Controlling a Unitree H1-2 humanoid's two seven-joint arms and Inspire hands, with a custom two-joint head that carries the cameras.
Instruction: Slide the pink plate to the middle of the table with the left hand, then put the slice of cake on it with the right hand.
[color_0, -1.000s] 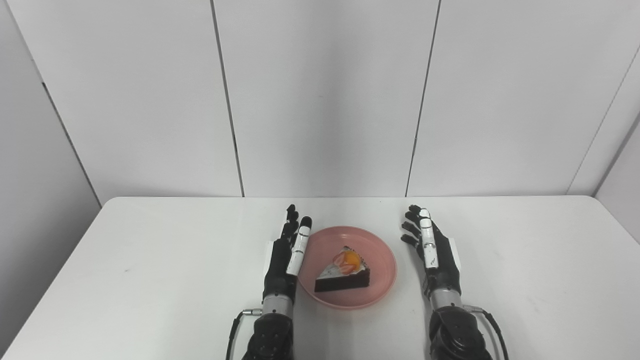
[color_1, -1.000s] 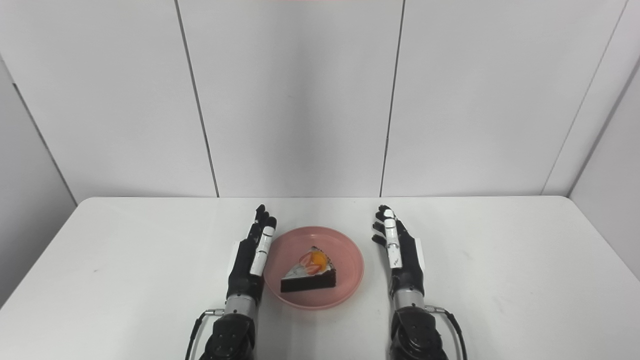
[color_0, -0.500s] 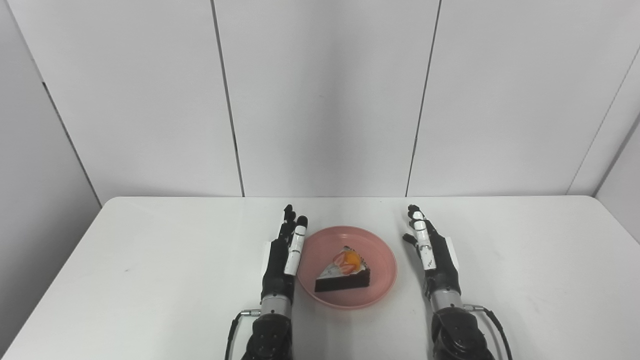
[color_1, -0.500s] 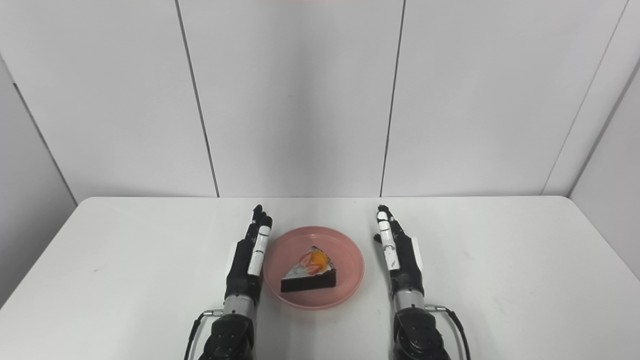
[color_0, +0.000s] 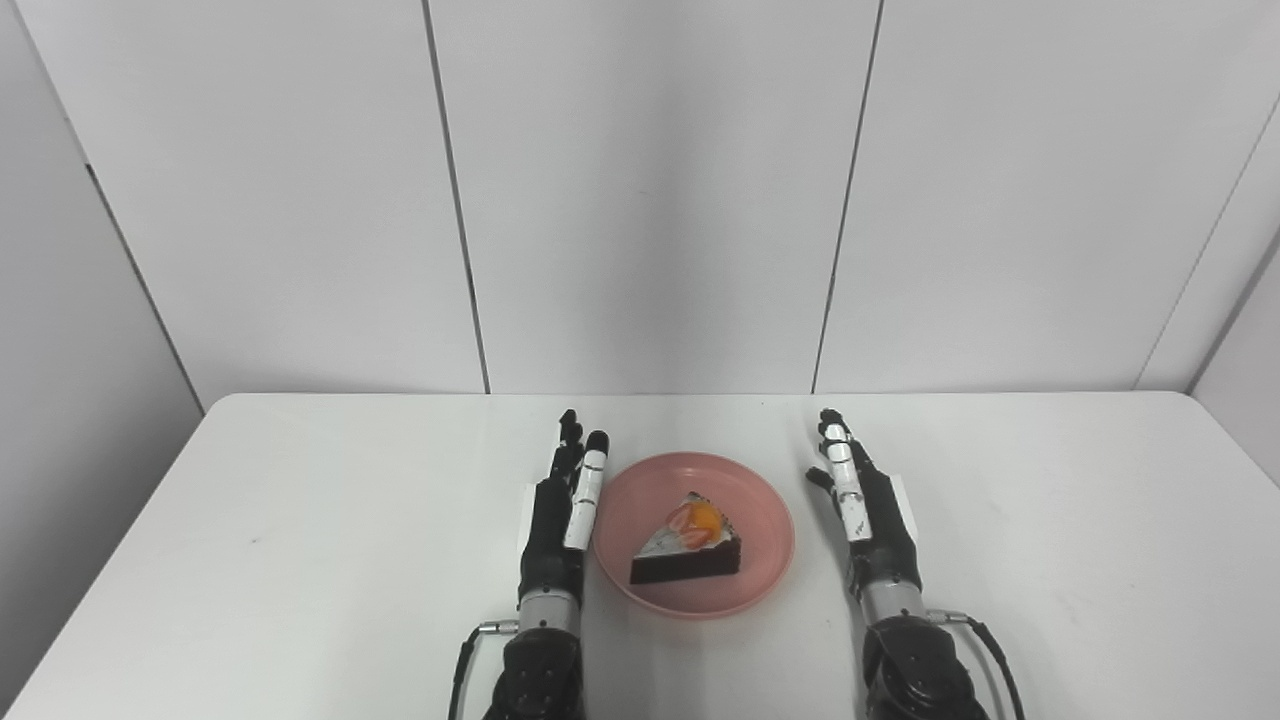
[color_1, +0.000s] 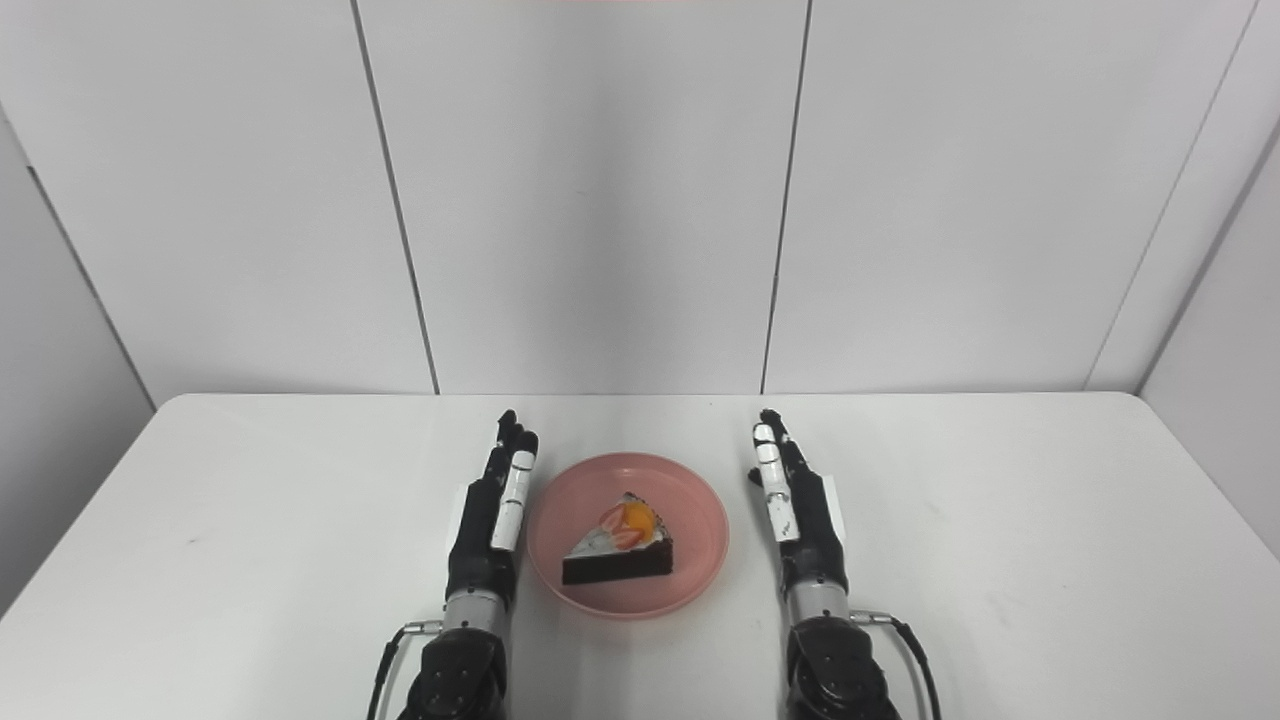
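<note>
The pink plate (color_0: 760, 500) lies near the middle of the white table, toward the front. A slice of chocolate cake (color_0: 688, 550) with white cream, strawberries and an orange piece on top sits on it. My left hand (color_0: 562, 510) stands edge-up just left of the plate, fingers straight and apart from the rim, holding nothing. My right hand (color_0: 866, 510) stands edge-up a little right of the plate, fingers straight, holding nothing. The same scene shows in the right eye view, with the plate (color_1: 700, 500), the left hand (color_1: 490, 515) and the right hand (color_1: 800, 510).
The white table (color_0: 300, 520) runs to a straight back edge against white wall panels (color_0: 640, 200). Bare tabletop lies to the left of my left hand and to the right of my right hand.
My left hand has drawn slightly left, away from the plate's rim. My right hand's fingers have straightened and closed together. Plate and cake have not moved.
</note>
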